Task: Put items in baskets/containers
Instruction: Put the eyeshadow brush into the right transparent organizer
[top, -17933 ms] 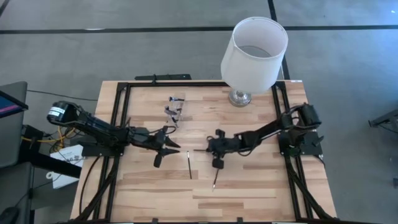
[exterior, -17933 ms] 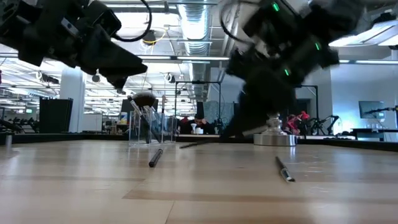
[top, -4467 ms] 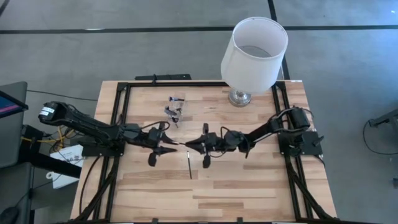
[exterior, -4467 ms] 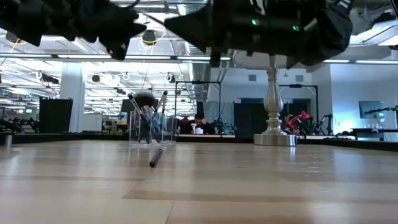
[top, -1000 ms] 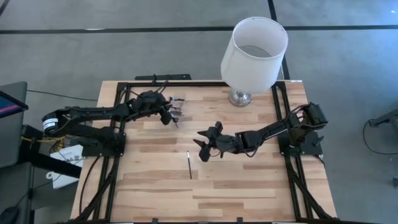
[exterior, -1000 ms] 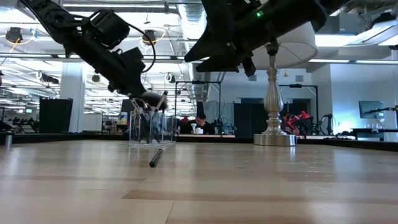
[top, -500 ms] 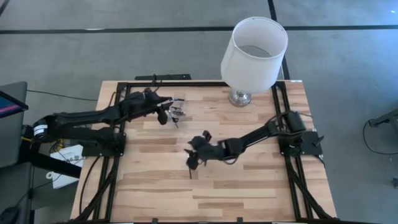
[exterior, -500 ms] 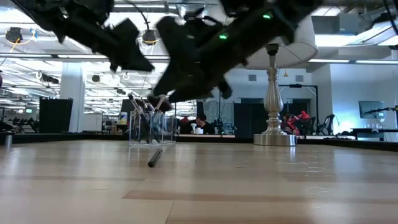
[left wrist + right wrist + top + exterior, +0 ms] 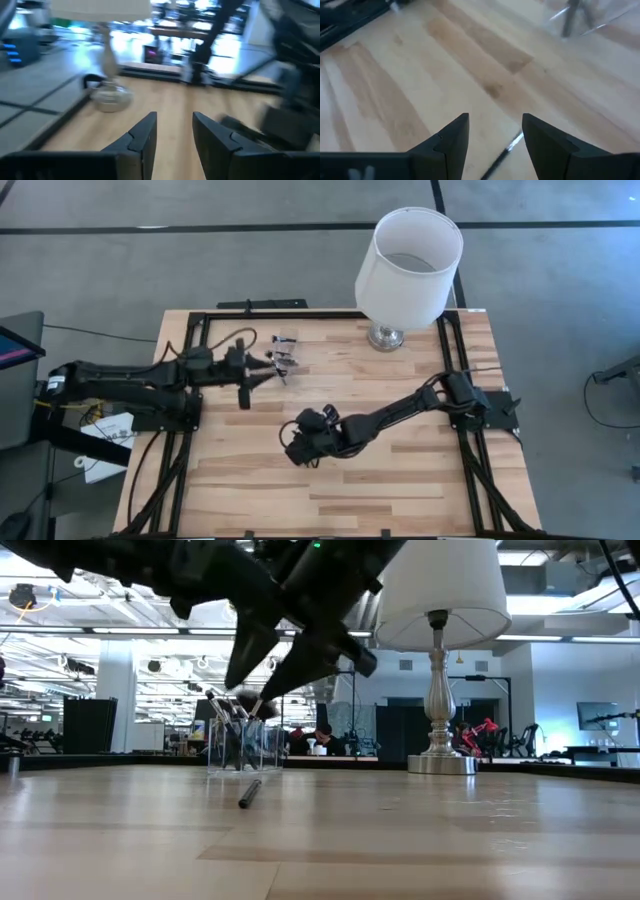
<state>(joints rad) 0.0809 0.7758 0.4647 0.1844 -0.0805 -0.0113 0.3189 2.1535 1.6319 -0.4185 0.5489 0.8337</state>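
Observation:
One dark thin brush (image 9: pixel 502 152) lies flat on the wood near the table's middle (image 9: pixel 249 792). My right gripper (image 9: pixel 495 130) hovers over it, open, with a finger on either side and clear of it; in the high view that gripper (image 9: pixel 293 451) hides the brush. The clear container (image 9: pixel 283 355) stands at the far left with several brushes leaning in it (image 9: pixel 240 735). My left gripper (image 9: pixel 262 368) is just left of the container, open and empty (image 9: pixel 175 125).
A lamp with a white shade (image 9: pixel 408 265) on a silver base (image 9: pixel 438 762) stands at the far right. A black frame (image 9: pixel 190 380) runs along the table's left, far and right sides. Bare wood lies along the near edge.
My left gripper has drawn back from over the container toward the table's left edge. My right gripper has gone toward the near left and down, and now hangs over the brush on the table. The brush has stayed where it was.

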